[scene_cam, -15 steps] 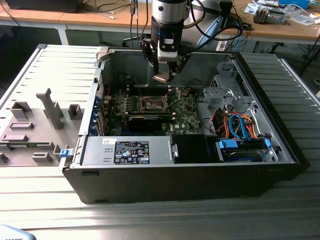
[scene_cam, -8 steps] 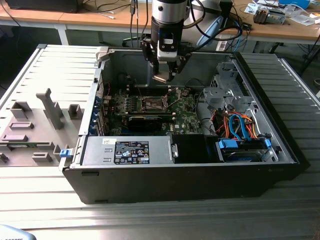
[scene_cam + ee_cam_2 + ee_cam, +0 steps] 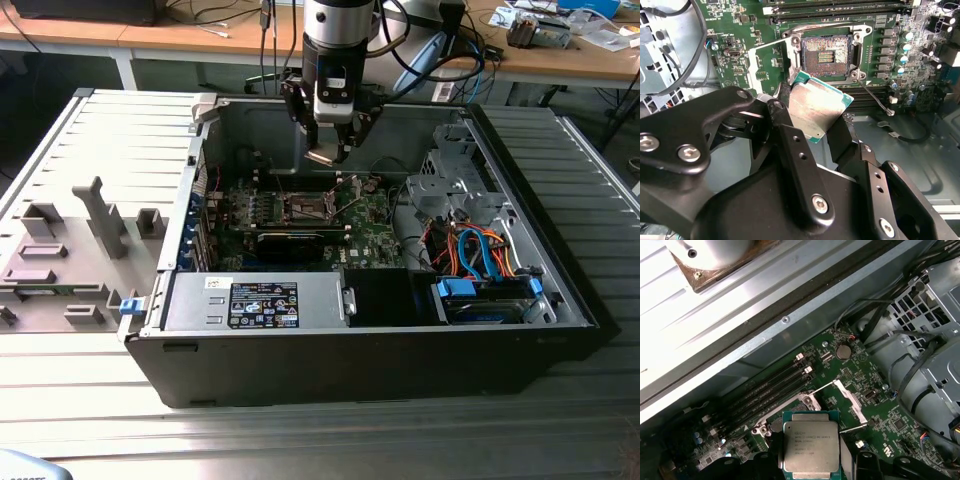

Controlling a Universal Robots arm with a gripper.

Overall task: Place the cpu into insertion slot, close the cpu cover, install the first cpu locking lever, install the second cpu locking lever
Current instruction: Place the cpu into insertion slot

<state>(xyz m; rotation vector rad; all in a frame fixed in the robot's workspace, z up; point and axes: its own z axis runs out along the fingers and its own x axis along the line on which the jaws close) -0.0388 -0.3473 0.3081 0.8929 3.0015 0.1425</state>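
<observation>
My gripper (image 3: 328, 148) hangs inside the open computer case, shut on the cpu (image 3: 324, 157). The cpu (image 3: 815, 107) is a flat square chip with a silvery top and a green edge, held tilted between the black fingers (image 3: 841, 136). It hovers above the green motherboard (image 3: 370, 235), apart from it. The insertion slot (image 3: 827, 52) lies open just beyond the chip, its dark contact field bare. The cpu cover (image 3: 766, 65) is swung up beside the slot. In the first wrist view the cpu (image 3: 811, 446) hides part of the slot, and the cpu cover (image 3: 849, 402) stands open next to it.
A thin locking lever (image 3: 874, 97) sticks out beside the socket. Long memory slots (image 3: 771, 389) run along one side. The case holds a power supply (image 3: 265, 300), a drive cage with blue and orange cables (image 3: 480, 258) and black cables (image 3: 687, 47). A grey fixture plate (image 3: 80, 240) lies at the exterior view's left.
</observation>
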